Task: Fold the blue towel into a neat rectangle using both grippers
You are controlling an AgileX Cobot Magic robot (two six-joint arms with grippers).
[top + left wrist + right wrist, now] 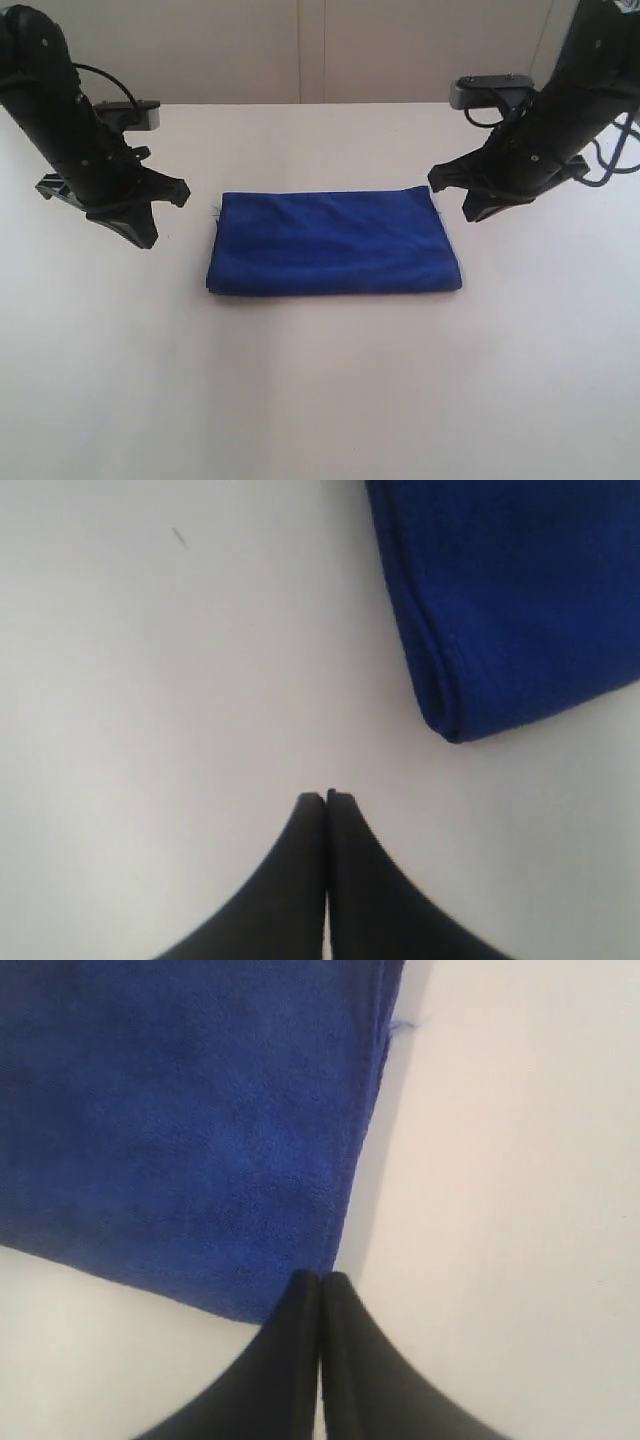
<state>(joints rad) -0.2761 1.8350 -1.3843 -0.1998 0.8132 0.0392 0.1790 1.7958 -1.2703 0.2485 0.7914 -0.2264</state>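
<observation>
The blue towel (333, 243) lies folded into a flat rectangle in the middle of the white table (320, 400). My left gripper (149, 240) hovers off the towel's left end, shut and holding nothing. In the left wrist view its closed tips (326, 798) point at bare table, with a rounded folded corner of the towel (510, 590) a short way off. My right gripper (469, 214) hangs just beyond the towel's far right corner, also shut and empty. Its tips (320, 1277) sit right at the edge of that towel (180, 1120) corner.
Both black arms slope in from the far corners, with grey camera blocks (490, 92) and loose cables behind them. A pale wall stands beyond the table's far edge. Bare tabletop surrounds the towel on every side.
</observation>
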